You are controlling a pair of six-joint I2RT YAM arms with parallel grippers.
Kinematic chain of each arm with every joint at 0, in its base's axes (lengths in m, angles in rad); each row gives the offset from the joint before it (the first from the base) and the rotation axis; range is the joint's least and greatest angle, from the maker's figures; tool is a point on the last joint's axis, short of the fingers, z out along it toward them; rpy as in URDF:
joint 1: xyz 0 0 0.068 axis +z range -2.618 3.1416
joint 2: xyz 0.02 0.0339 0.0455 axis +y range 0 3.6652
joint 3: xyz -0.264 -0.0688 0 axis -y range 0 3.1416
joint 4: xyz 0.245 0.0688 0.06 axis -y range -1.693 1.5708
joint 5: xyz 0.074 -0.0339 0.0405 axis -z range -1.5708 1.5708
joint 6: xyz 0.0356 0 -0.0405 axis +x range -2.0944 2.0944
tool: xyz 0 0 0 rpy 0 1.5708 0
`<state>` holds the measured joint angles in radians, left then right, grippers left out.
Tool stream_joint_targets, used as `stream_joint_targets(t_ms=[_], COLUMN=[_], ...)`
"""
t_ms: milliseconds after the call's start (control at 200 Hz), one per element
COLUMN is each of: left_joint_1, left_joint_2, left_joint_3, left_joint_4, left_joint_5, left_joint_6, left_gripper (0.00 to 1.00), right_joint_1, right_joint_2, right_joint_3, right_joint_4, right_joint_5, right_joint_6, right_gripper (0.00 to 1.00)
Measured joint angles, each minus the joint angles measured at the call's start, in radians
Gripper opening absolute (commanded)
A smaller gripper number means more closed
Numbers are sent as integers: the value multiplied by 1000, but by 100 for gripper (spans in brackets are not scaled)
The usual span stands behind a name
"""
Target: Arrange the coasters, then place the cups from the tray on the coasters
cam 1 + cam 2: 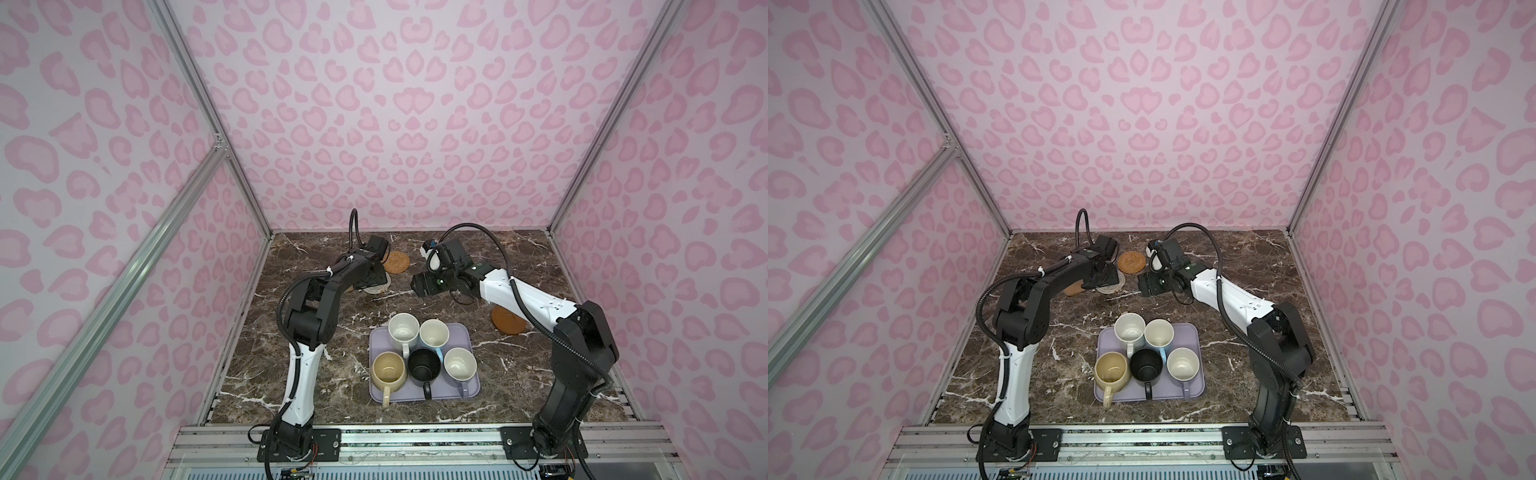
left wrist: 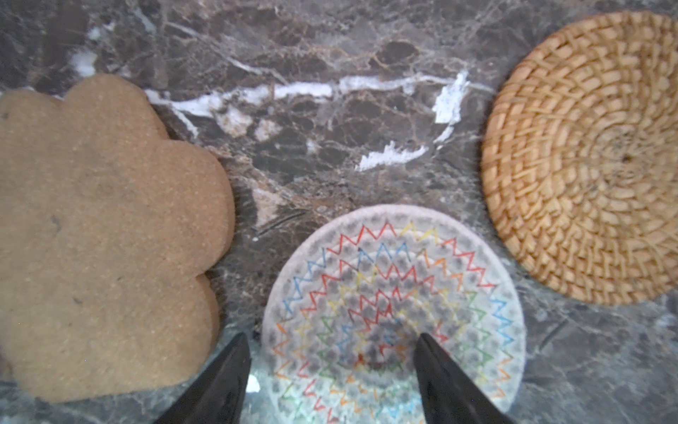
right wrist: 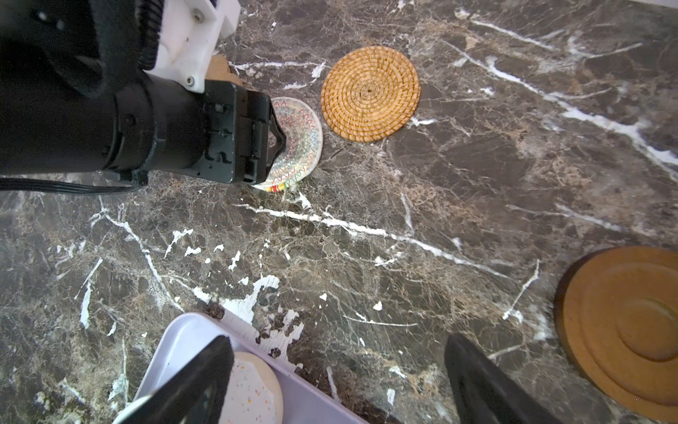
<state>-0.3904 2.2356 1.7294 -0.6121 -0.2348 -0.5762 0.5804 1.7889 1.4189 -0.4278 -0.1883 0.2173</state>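
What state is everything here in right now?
Left gripper: open above the woven white coaster
Right gripper: open, empty
Cups: upright, empty, on the tray
Flower coaster: flat, bare
Rattan coaster: flat, bare
Wooden coaster: flat, bare

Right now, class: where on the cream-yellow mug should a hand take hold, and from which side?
Probably the left wall of the cream-yellow mug, pinched from above with one finger inside. It stands upright and its left side is free, while the black mug crowds its right.
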Motion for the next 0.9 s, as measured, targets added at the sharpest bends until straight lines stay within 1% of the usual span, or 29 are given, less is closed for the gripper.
stream_joint_targets(t_ms=[85, 225, 255, 325, 335, 370, 435, 465, 495, 685, 735, 825, 900], left_joint_1=[2, 3, 3, 2, 2, 2, 2, 2, 0, -13, -16, -16, -16], left_joint_2=[-18, -65, -78, -110, -114, -132, -164, -175, -183, -165, -164, -163, -165], left_joint_3=[0, 11, 14, 14, 14, 13, -2, -10, -17, 7, 7, 2, -14], left_joint_4=[-13, -22, -22, -21, -21, -16, 11, 25, 39, 72, 77, 87, 100], left_joint_5=[1, 3, 3, 10, 12, 28, 63, 79, 92, 154, 165, 171, 172], left_joint_6=[2, 2, 3, 6, 8, 18, 31, 39, 47, 65, 64, 60, 53], left_gripper=[78, 83, 86, 100, 98, 98, 98, 100, 99, 94, 91, 88, 86], right_joint_1=[0, -5, -5, -8, -8, -11, -18, -23, -29, -71, -80, -95, -104], right_joint_2=[0, -7, -11, -24, -27, -37, -54, -60, -66, -87, -87, -77, -39], right_joint_3=[6, 11, 11, 9, 8, 3, -10, -17, -25, -53, -58, -62, -40], right_joint_4=[-2, -6, -5, -5, -4, -1, 11, 14, 19, 23, 27, 53, 70], right_joint_5=[0, 2, 3, 6, 8, 16, 17, 17, 16, 13, 12, 12, 12], right_joint_6=[0, 0, 0, 0, 0, 0, 0, 1, 1, 7, 8, 13, 25], right_gripper=[94, 99, 99, 99, 99, 99, 99, 98, 97, 92, 88, 80, 77])
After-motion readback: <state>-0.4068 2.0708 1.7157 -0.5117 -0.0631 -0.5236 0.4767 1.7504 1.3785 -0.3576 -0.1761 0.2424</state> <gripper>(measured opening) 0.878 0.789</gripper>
